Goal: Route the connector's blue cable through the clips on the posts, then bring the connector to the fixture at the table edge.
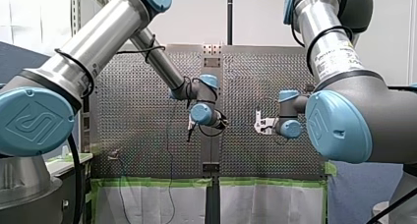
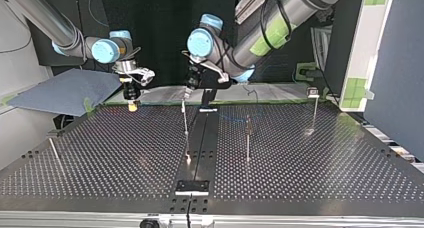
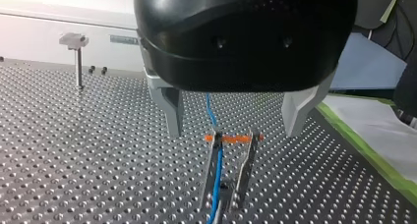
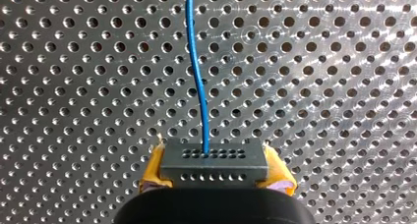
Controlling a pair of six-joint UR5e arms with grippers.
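Connector [image 4: 215,161] clamped in my right gripper [image 4: 215,171], blue cable [image 4: 191,37] in clip post [image 3: 247,170] beneath wide-spread left gripper [image 3: 233,130]

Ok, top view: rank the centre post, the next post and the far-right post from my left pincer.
1. Centre post, just below my left pincer.
2. Next post, to the view's right of it.
3. Far-right post, towards the table's right side.

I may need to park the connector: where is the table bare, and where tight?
Top view: the widest bare plate lies between the thin post at the left and the centre post. A smaller patch sits between the next post and the far-right post. Crowded: the centre post, with my left jaws and the blue cable.
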